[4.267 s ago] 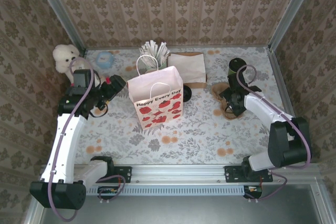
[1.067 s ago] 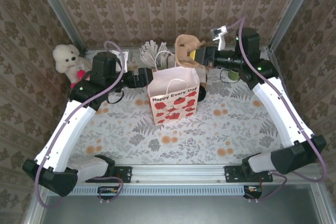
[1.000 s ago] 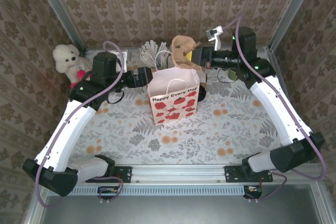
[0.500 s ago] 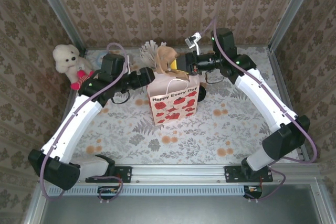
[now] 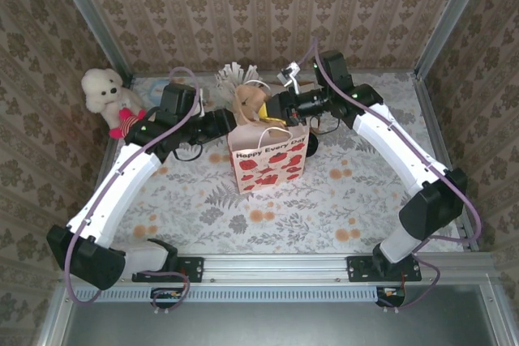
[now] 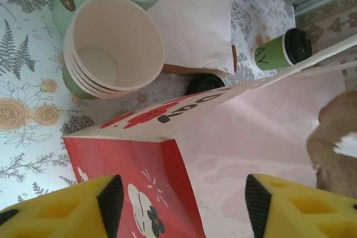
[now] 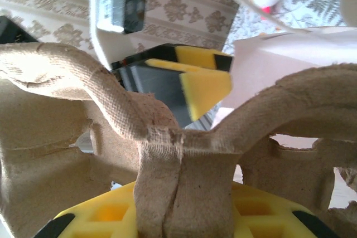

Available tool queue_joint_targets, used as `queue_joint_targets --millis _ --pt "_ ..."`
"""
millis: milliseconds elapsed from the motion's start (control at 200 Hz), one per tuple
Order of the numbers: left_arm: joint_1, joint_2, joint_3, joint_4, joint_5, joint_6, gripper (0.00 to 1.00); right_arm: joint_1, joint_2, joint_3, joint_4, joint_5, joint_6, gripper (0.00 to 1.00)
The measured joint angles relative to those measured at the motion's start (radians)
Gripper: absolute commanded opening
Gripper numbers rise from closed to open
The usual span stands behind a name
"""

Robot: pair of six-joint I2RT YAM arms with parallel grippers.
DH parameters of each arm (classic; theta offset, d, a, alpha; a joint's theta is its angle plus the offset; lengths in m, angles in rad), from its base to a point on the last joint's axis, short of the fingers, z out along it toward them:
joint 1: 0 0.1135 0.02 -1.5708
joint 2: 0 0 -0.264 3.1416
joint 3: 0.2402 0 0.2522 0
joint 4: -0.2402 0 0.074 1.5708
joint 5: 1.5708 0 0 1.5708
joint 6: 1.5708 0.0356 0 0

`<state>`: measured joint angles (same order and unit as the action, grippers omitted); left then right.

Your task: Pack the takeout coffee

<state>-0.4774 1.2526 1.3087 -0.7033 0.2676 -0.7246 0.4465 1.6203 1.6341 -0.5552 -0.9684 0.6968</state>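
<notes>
Takeout coffee, one small dark green paper cup with a black top, is sitting on the floral table beside a pale flat sack, as our left wrist view is showing. Our left gripper is gaping astride the red-and-white paper gift bag's rim, empty. From above, our right gripper is clamping one brown pulp carrier over that bag. One cream-lined cup stack and one black lid are crowding its far side.
</notes>
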Motion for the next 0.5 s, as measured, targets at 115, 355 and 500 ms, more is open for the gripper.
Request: queue_joint_targets --millis 115,355,500 --pt "0.0 0.01 0.0 0.0 0.013 0.006 0.52 0.005 0.019 0.0 -0.024 0.047 0.011 0.03" --pt "0.0 0.022 0.0 0.0 0.03 0.014 0.41 0.02 0.035 0.0 -0.104 0.151 -0.018 0.01" --pt "0.0 0.027 0.0 0.0 0.038 0.014 0.38 0.046 0.044 0.02 -0.179 0.238 -0.069 0.0"
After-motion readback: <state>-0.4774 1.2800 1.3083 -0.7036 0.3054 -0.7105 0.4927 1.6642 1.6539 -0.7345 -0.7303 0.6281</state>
